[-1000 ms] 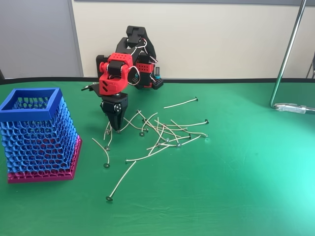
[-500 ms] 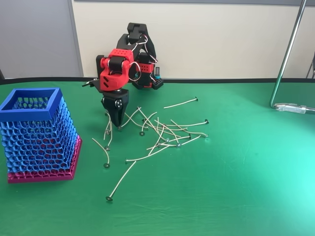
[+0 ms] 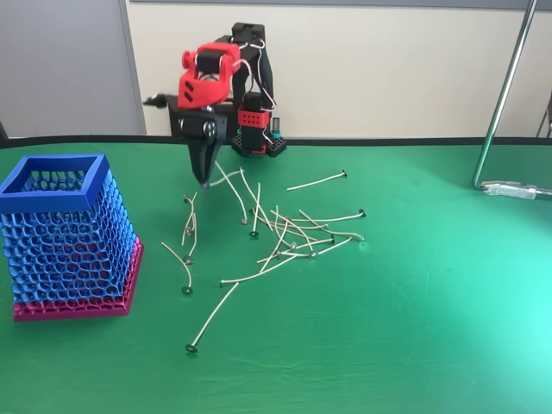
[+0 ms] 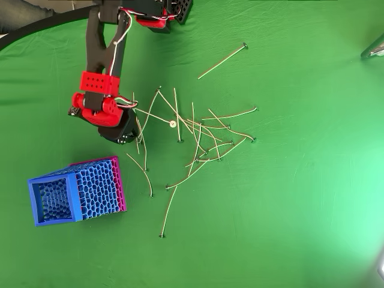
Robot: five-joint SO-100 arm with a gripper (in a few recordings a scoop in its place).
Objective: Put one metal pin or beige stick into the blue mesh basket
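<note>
Blue honeycomb mesh forms the tall square basket point(image 3: 67, 228) at the left of the fixed view, with a solid blue rim on top and a wider magenta-pink base, standing on the green cloth tabletop point(image 3: 431, 328). To its right the red and black arm reaches over from the back edge, and its black pincer point(image 3: 205, 177) hangs above the cloth with the tips pinched on one thin pale beige stick point(image 3: 231, 191). That stick slopes up to the right from the tips, slightly curved, ending in a small round head; whether the head touches the cloth I cannot tell. In the overhead view the pincer point(image 4: 129, 137) is mostly covered by the arm's own red housing, so the grip itself is hard to make out there.

Further right lies the loose heap of beige sticks point(image 3: 293, 237), crossed over one another so single ones are hard to separate. A few lie apart: one long stick point(image 3: 211, 317) toward the front, another point(image 3: 317, 181) near the back. At the far right a metal pole point(image 3: 504, 95) rises from the tabletop, cut off by the frame.
</note>
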